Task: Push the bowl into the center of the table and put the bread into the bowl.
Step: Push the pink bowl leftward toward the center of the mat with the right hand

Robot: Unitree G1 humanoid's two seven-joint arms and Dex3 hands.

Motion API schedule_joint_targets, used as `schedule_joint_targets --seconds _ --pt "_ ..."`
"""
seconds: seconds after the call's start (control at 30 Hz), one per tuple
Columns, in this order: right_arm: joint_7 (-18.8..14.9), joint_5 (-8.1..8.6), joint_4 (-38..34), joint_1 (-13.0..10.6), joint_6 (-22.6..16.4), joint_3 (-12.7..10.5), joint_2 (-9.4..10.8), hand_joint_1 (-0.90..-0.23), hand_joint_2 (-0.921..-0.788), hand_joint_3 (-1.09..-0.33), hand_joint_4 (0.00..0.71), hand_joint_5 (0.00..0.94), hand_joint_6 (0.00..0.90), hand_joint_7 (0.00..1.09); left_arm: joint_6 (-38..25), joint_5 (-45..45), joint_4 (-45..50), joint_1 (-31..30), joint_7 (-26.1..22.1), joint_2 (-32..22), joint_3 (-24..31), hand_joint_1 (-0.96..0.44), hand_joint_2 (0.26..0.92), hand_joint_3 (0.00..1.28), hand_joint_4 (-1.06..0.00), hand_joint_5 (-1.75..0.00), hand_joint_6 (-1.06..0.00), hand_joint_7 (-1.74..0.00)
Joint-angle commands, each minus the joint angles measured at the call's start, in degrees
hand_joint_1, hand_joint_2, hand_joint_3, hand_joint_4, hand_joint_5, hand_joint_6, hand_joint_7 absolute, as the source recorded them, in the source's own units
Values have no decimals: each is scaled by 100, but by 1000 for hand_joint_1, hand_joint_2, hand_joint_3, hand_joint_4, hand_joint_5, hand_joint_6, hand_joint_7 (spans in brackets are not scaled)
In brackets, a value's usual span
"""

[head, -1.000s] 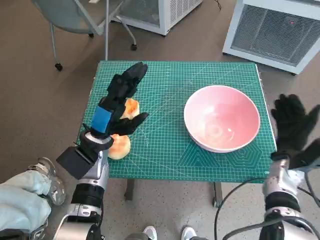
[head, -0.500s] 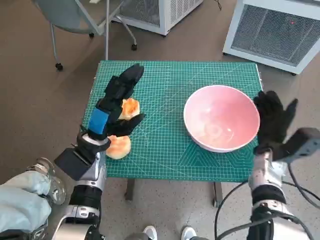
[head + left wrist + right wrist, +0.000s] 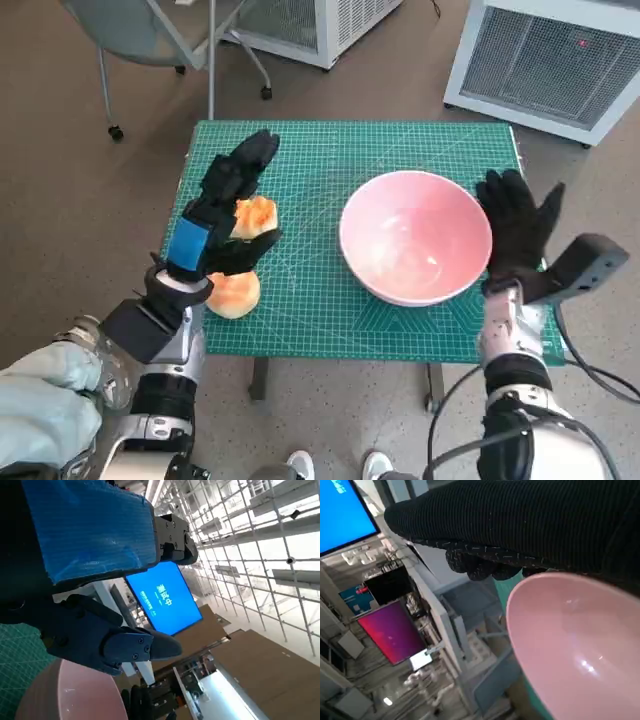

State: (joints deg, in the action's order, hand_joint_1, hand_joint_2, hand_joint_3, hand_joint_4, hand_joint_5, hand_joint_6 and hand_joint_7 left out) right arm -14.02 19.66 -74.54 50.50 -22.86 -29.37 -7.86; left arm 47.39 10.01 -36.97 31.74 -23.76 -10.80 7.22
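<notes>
Bowl [image 3: 415,236] first: I judged the push only partly done. The pink bowl sat on the green mat [image 3: 330,310] that covered the bench, right of the mat's middle, and it looked to me as if it needed more travel leftward to count as centred. My right hand [image 3: 518,232] stood at the bowl's right rim with its gloved fingers spread and upright, holding nothing; in the right wrist view the glove lay along the rim, so I took it to be touching or just beside the wall, though I could not be sure which.

Nothing lay inside the bowl; its inner surface showed bare and glossy in the head view and in the right wrist view.

The bread step was not done. Two pieces of bread sat left of the bowl, well apart from it: one [image 3: 253,216] under my left hand [image 3: 215,225], the other [image 3: 232,293] nearer the mat's front edge. My left hand hovered over the first piece with fingers extended and thumb out. It neither touched nor gripped that piece.
</notes>
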Motion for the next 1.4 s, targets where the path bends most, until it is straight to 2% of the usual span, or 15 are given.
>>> schedule_joint_targets --seconds 0.03,0.5,0.77,0.97,1.17,1.4 --pt "-62 53 -89 117 156 -54 156 -546 -921 -952 -1 -1 19 307 -79 80 148 -133 -8 -59 34 -572 921 334 -273 -3 -138 -363" --pt "-3 13 -141 306 331 -28 401 -567 -921 -923 -1 -1 4 304 -248 120 360 -310 15 -92 73 -578 921 337 -273 -2 -147 -348" --pt "58 130 -164 377 528 -158 533 -570 -921 -889 0 0 22 311 -270 91 374 -352 51 -87 71 -580 921 338 -274 -2 -153 -341" --pt "108 134 -175 405 636 -239 604 -565 -921 -867 8 3 56 321 -279 68 397 -379 82 -84 68 -580 921 338 -275 -2 -156 -335" --pt "113 74 -168 388 648 -238 558 -565 -921 -842 5 1 63 314 -274 43 440 -421 126 -75 53 -579 921 342 -275 -2 -159 -330" --pt "-25 -53 -104 385 478 -134 384 -561 -921 -837 10 3 54 301 -261 79 407 -433 128 -106 85 -590 921 345 -278 -3 -161 -324"
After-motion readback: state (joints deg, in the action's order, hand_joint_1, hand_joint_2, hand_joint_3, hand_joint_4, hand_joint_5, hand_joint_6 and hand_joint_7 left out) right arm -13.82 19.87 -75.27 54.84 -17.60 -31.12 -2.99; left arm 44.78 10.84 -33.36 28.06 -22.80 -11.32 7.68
